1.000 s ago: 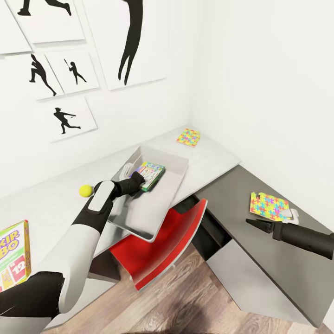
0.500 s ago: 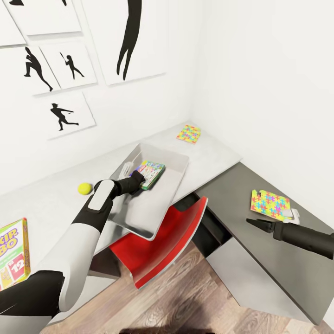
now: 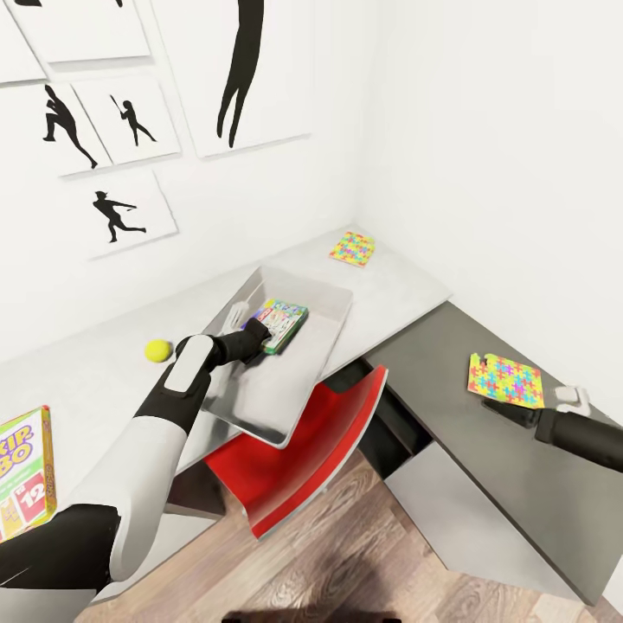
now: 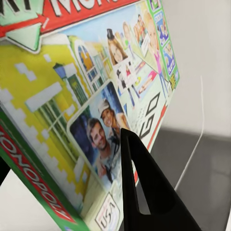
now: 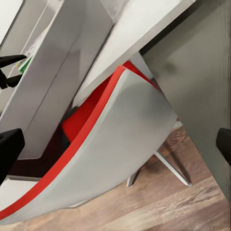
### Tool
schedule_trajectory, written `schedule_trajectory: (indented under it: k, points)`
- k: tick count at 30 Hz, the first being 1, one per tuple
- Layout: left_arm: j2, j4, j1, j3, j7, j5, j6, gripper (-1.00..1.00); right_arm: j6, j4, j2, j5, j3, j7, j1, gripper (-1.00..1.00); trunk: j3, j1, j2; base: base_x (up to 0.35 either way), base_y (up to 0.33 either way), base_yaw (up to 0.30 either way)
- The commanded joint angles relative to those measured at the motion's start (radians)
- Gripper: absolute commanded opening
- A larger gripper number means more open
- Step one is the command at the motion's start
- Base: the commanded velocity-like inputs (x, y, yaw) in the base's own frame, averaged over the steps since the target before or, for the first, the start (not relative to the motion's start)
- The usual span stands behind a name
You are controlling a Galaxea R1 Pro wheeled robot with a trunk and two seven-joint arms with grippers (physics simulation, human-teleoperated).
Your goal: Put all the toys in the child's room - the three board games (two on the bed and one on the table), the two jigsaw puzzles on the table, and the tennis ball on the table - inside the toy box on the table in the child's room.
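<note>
White-walled corner, pale desk (image 3: 104, 381). The toy box (image 3: 333, 298) lies on it, overhanging the front edge above a red chair (image 3: 303, 459). Inside, the Monopoly game (image 3: 281, 324) is pinched by the left claw (image 3: 257, 331), arm extended forward. The tennis ball (image 3: 157, 350) lies beside the box. The right claw (image 3: 510, 414) hovers near a jigsaw puzzle (image 3: 504, 380) on the dark cabinet (image 3: 484, 484), fingers spread.

The Skip-Bo box (image 3: 24, 472) is cut by the head view's left edge.
</note>
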Motion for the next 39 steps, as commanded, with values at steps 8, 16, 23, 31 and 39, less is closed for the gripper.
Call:
schedule_trajectory:
  k: [8, 16, 23, 31, 39]
  points:
    - [0.000, -0.002, -0.001, -0.001, 0.010, 0.010, 0.000, -1.00, 0.006, 0.000, -0.012, -0.020, -0.020, 0.002, -0.001, 1.00, -0.004, 0.001, -0.002, 0.000, 0.000, 0.000]
    - [0.001, -0.002, 0.000, -0.001, 0.010, 0.010, 0.000, -1.00, 0.006, 0.000, -0.014, -0.026, -0.023, 0.006, 0.001, 1.00, -0.014, 0.001, -0.002, 0.000, 0.000, 0.000]
    - [0.001, -0.002, 0.000, -0.001, 0.010, 0.010, 0.000, -1.00, 0.006, 0.000, -0.015, -0.026, -0.023, 0.007, 0.001, 1.00, -0.025, 0.001, -0.002, 0.000, 0.000, 0.000]
    - [0.002, -0.002, 0.001, -0.001, 0.010, 0.010, 0.000, -1.00, 0.006, 0.000, -0.015, -0.026, -0.024, 0.007, 0.003, 1.00, -0.032, 0.001, -0.002, 0.000, 0.000, 0.000]
    - [0.002, -0.002, 0.001, -0.001, 0.010, 0.010, 0.000, -1.00, 0.006, 0.000, -0.015, -0.026, -0.024, 0.007, 0.005, 1.00, -0.034, 0.001, -0.002, 0.000, 0.000, 0.000]
